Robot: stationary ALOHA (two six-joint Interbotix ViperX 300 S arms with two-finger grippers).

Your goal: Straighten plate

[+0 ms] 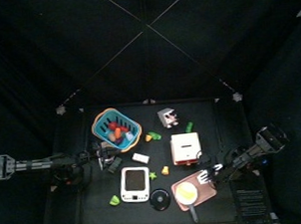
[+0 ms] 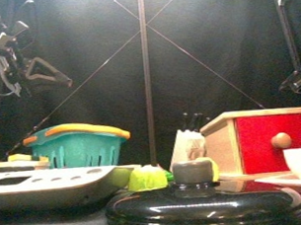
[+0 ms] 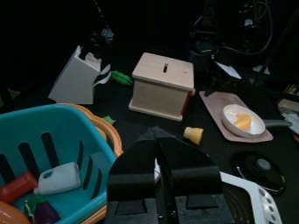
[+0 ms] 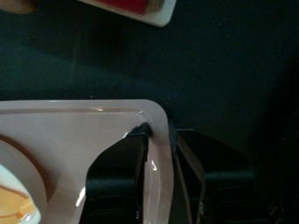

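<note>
The plate (image 1: 190,192) is salmon-pink with a rounded-square outline. A white pan with yellow-orange food in it lies on its left part, and it sits near the table's front right corner. My right gripper (image 1: 212,174) reaches in from the right to the plate's far right corner. In the right wrist view its two jaws stand either side of the plate's raised rim (image 4: 140,118), one over the plate and one outside, closed on that rim (image 4: 160,150). My left gripper (image 3: 160,147) hangs shut and empty beside the teal basket, at the table's left (image 1: 87,167). The plate (image 3: 239,118) also shows in the left wrist view.
A teal basket with an orange rim (image 1: 115,127) holds toys at back left. A wooden box with a red front (image 1: 185,148) stands just behind the plate. A white gadget (image 1: 134,184) and a black round lid (image 1: 163,197) lie to the plate's left. A white block (image 1: 169,115) stands at the back.
</note>
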